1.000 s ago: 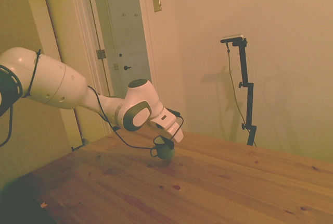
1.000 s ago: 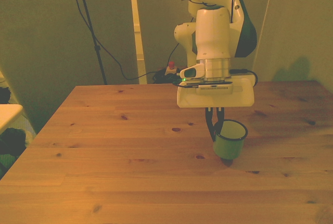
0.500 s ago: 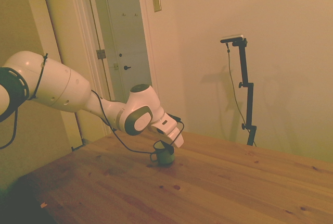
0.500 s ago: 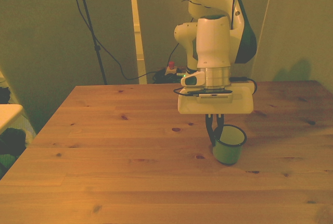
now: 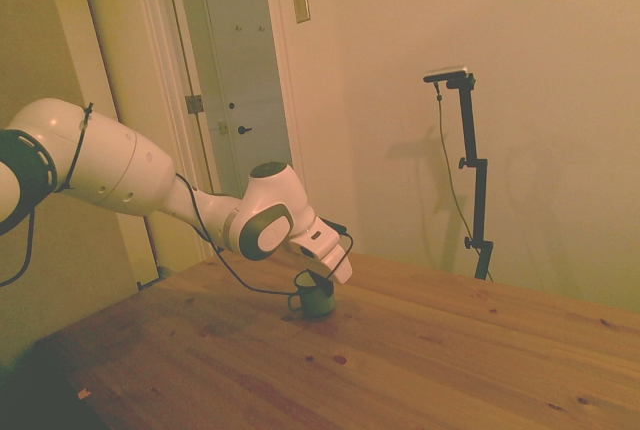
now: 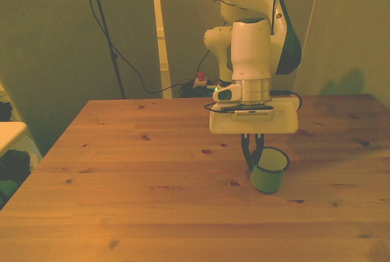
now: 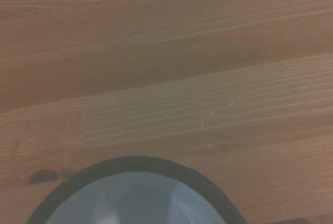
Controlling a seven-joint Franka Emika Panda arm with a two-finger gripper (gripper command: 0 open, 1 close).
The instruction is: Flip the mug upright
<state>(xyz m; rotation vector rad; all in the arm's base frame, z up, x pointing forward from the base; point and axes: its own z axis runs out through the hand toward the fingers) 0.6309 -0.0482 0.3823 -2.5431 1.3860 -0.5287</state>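
Observation:
The teal-green mug stands upright on the wooden table, mouth up, right of the middle in the front view. My gripper comes down from above with its two dark fingers pinching the mug's rim wall on the front view's left side. In the side view the mug sits under the white hand with its loop handle pointing toward the arm's side, and the gripper meets its rim. The wrist view shows the mug's dark rim and pale inside over wood grain.
A white shelf edge sticks in at the front view's left, beside the table. A door and wall stand behind the table in the side view.
A second ago the mug hung tilted just above the wood. It has come down with the gripper and now rests level on the table. Hardly anything moved in the last half second.

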